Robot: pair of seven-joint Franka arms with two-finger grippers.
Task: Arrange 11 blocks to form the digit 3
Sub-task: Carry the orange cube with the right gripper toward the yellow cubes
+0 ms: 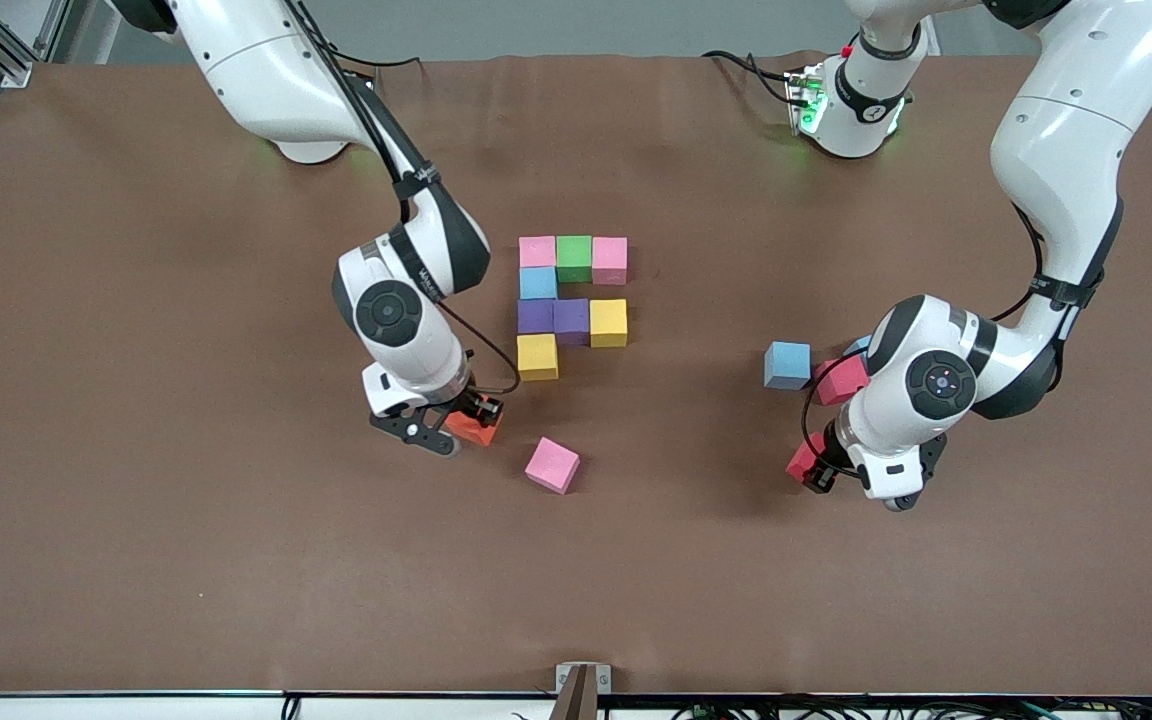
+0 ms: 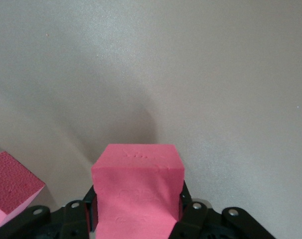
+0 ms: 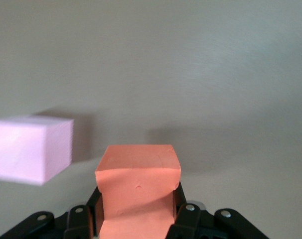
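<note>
Both arms are holding a cube, with the 3 only part built on the table [image 1: 136, 560].

Right gripper [image 1: 460, 428] is clamped on the orange block [image 1: 473, 428], low over the table just beside the loose pink block [image 1: 552, 465]. Left gripper [image 1: 816, 466] is pinching a red block [image 1: 802, 461] near the left arm's end, with another red block [image 1: 842, 380] and a loose blue block [image 1: 787, 364] next to that arm. The digit [image 1: 573, 300] so far has 8 cubes: a pink, green, pink bar, a blue one under it, then purple, purple, yellow, and a yellow block [image 1: 537, 356] nearest the front camera. Wrist views show each held cube snug between the fingers [image 2: 188, 211].
</note>
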